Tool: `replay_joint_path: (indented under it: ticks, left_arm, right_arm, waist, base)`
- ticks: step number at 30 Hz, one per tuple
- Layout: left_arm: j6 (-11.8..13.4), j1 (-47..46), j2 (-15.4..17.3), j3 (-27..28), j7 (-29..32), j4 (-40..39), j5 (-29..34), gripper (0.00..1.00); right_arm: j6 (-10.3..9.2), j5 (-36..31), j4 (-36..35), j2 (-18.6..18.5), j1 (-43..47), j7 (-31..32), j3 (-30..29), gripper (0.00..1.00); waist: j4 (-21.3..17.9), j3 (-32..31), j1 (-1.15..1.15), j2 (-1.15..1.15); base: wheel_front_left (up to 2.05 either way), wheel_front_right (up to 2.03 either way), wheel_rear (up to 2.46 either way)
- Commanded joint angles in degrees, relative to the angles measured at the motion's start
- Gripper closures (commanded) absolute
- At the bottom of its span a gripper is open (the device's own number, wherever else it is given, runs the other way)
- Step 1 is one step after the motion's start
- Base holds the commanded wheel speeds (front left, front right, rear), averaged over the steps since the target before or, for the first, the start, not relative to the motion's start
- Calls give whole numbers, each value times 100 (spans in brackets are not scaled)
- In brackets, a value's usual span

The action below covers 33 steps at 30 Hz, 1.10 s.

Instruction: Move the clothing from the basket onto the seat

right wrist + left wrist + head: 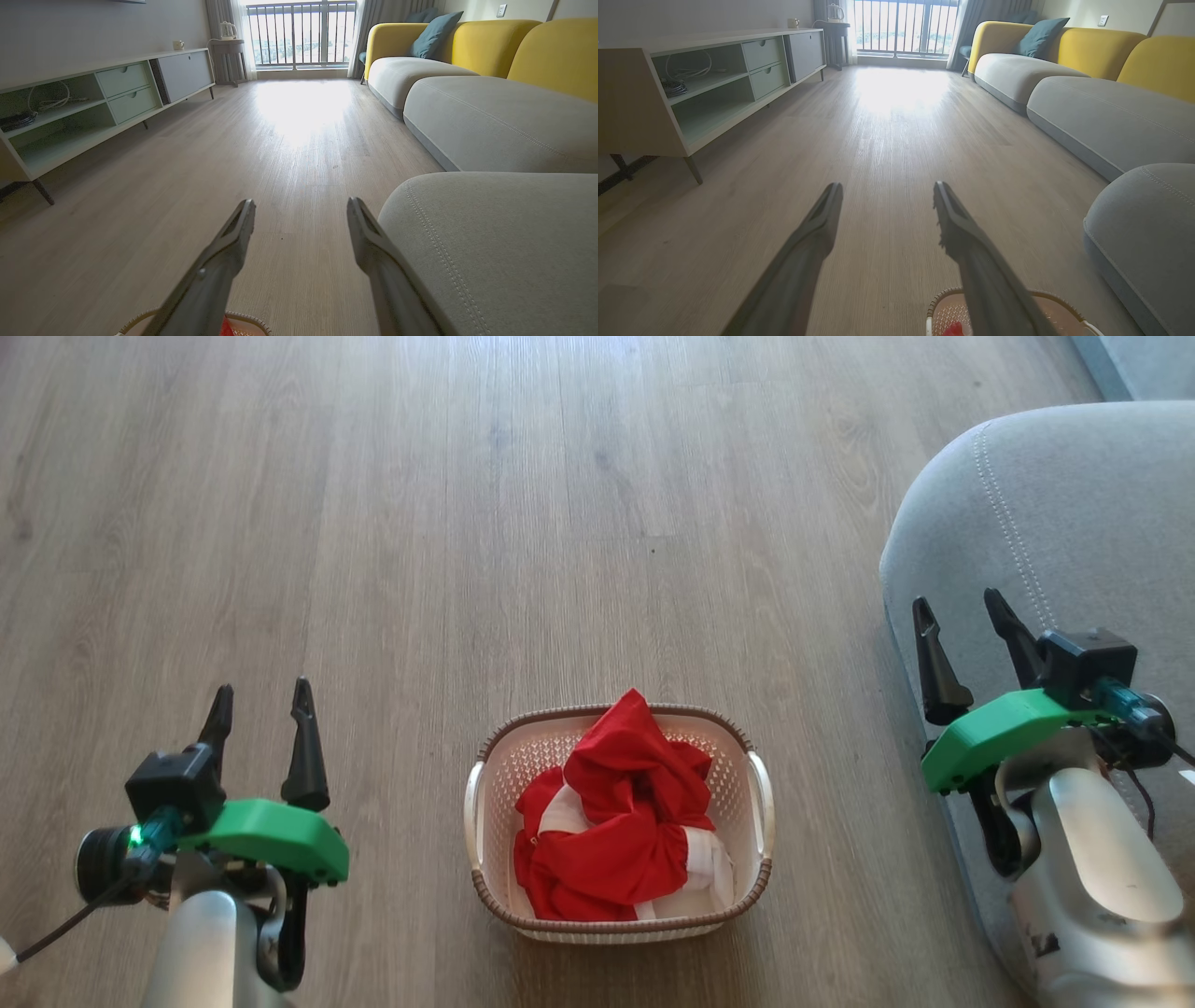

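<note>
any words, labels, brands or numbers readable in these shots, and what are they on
No text can be read in any of the views.
Small cream perforated plastic basket with brown rim: no lettering on its walls or rim; the red and white fabric clothing covers its inside.
Pale right forearm: a small dark mark, too small to read.
Large grey stitched fabric seat: plain, no lettering.

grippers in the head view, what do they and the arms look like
The left gripper and right gripper each have two long tapering black fingers on a bright green mount, with a black camera box and dark cable alongside. The forearms are glossy silver-white.
</note>
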Motion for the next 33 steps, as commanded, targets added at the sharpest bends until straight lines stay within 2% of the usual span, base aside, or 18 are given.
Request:
replay_joint_path:
  ticks: [1,11,17,27,33]
  left_arm:
    - [5,-220,82,167,-72,-194,7,0]
    - [-62,-181,82,122,-72,-89,-4,0]
    - [-62,-222,82,44,-72,-73,-68,0]
    - [-146,-540,82,-409,-72,62,-378,0]
    - [-233,-966,82,-983,-72,187,-586,0]
  right_arm:
    - [41,-45,-205,28,-189,-78,85,0]
    - [41,-23,-314,60,-173,-78,56,0]
    - [41,-9,-490,60,-242,-78,59,0]
    - [41,57,-1185,70,-653,-78,-10,0]
    - [41,121,-1636,52,-1014,-78,-57,0]
  waist:
    - [-3,-1,0,0]
    - [-34,33,0,0]
    - [-71,268,0,0]
    - [-189,1300,0,0]
    - [-301,2113,0,0]
  base:
    - [0,0,0]
    - [0,0,0]
    - [0,0,0]
    - [0,0,0]
    - [0,0,0]
